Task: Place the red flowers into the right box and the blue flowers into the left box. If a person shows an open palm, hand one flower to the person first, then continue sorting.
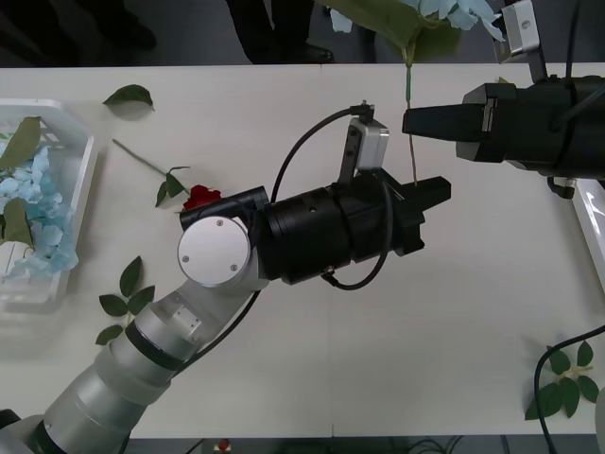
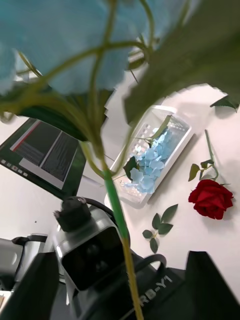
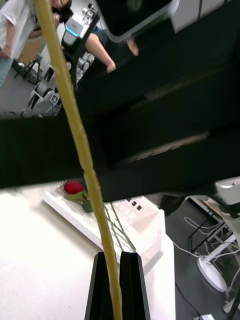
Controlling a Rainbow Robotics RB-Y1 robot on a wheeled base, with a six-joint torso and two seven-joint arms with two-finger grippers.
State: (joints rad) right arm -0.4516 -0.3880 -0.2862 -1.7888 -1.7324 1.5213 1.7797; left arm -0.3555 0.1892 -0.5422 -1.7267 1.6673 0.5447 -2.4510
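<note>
Blue flower (image 1: 444, 14) hangs bloom-up above the right gripper (image 1: 408, 121), which releases its stem, while the left gripper (image 1: 430, 203) just below closes on the same stem, apparently a handover toward the left box (image 1: 80, 180) across the bench (image 1: 378, 359).

Matt white table (image 1: 284, 378); slotted plastic left box (image 1: 80, 180).

Legible text: the characters "RB-Y1", in pale lettering on the black housing (image 2: 165, 295) of the left arm's wrist, seen in the right wrist view; the letters before them are cut off. The dark screen (image 2: 47, 155) beyond carries lines too small to read.
</note>
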